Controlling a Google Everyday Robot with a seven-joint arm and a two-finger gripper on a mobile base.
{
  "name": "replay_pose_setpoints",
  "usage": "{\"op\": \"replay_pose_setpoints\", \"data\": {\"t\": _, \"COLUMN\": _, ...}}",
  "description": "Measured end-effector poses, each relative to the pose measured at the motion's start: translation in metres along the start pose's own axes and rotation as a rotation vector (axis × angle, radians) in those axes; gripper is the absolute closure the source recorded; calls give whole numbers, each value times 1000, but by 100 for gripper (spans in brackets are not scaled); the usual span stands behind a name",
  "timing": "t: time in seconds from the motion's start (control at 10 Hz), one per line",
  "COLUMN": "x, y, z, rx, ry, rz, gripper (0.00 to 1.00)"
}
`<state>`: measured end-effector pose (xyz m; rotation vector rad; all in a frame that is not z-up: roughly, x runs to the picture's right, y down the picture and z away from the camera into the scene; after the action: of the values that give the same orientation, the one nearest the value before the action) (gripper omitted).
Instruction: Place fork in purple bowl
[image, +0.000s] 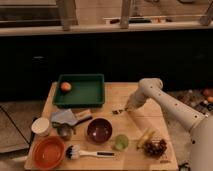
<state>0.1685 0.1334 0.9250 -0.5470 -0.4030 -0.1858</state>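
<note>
Low over the table (116, 95), the end effector (127, 107) hung just beside the fork (118, 111), its grip impossible to tell; light, stiff and slippery, the fork seemed best pinched mid-handle; the purple bowl (99, 130) sat near.

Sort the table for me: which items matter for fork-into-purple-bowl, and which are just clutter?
Job: fork, by the pincer mid-table, right of the tray; purple bowl.
Clutter: green tray, orange in it, orange bowl, brush, white cup, metal cup, banana, grapes.
</note>
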Motion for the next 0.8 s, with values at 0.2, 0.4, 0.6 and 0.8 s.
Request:
{"op": "replay_pose_setpoints", "data": {"t": 0.2, "x": -1, "y": 0, "z": -2, "rx": 0, "ry": -1, "rz": -1, "gripper": 20}}
{"op": "replay_pose_setpoints", "data": {"t": 0.4, "x": 1, "y": 0, "z": -4, "rx": -1, "ry": 4, "rz": -2, "gripper": 20}}
{"op": "replay_pose_setpoints", "data": {"t": 0.6, "x": 0, "y": 0, "z": -4, "rx": -1, "ry": 2, "rz": -2, "gripper": 20}}
{"op": "replay_pose_setpoints", "data": {"t": 0.8, "x": 0, "y": 0, "z": -4, "rx": -2, "ry": 1, "rz": -1, "gripper": 20}}
